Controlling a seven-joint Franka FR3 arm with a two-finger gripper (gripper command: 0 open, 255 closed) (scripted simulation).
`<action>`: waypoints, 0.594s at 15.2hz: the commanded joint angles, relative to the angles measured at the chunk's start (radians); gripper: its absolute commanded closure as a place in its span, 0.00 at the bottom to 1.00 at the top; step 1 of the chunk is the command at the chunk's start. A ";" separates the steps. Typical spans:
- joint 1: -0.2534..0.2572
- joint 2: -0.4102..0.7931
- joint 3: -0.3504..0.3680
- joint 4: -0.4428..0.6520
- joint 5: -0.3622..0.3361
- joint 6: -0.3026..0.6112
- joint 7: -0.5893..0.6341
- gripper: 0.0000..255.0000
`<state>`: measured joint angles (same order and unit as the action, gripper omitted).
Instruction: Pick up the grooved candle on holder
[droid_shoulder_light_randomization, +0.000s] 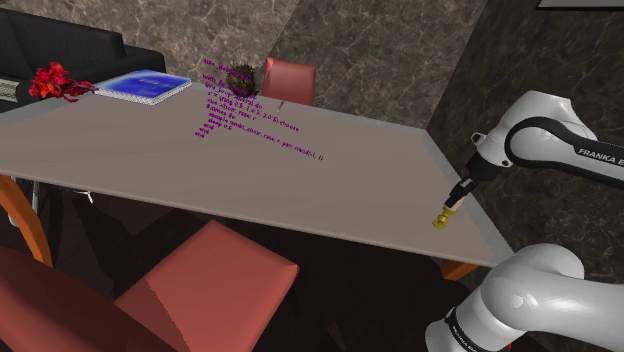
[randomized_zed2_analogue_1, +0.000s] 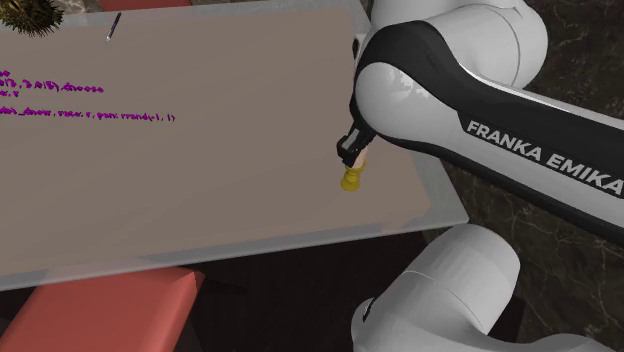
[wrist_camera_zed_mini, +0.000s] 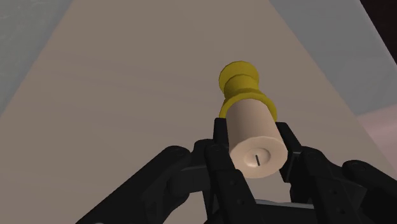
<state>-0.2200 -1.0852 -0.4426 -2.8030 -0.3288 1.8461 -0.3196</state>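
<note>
The grooved candle (wrist_camera_zed_mini: 253, 130), a cream cylinder with a short wick on its top face, is clasped by the black gripper (wrist_camera_zed_mini: 254, 147). The fingers (wrist_camera_zed_mini: 219, 141) are pressed against opposite sides of the wax. The hold is taken high on the candle body, so the yellow holder (wrist_camera_zed_mini: 242, 86) under it is left free and points toward the bench (wrist_camera_zed_mini: 127, 95). The candle is carried in line with the gripper's own axis, which keeps the pads square on the round surface. No grooves can be made out on the wax itself; the holder is waisted.

In the shoulder view the candle is found near the bench corner closest to the stand, just inside the edge. Whether the holder's foot is touching the bench or is already clear of it cannot be told.

The grasp is judged to be made, with a straight lift as the remaining step. Because only the wax is gripped, the holder may part from the candle if the two are loosely joined. A blue book (droid_shoulder_light_randomization: 145, 85) and red flowers (droid_shoulder_light_randomization: 58, 80) lie well apart at the far end, so the lift is not obstructed.
</note>
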 joint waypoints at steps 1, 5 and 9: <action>0.000 0.001 -0.001 -0.002 0.000 -0.001 0.000 1.00; -0.001 -0.001 -0.001 -0.003 -0.001 -0.001 -0.001 1.00; 0.010 -0.001 0.019 0.049 0.019 -0.051 0.001 1.00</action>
<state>-0.2121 -1.0855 -0.4278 -2.7670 -0.3139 1.8083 -0.3183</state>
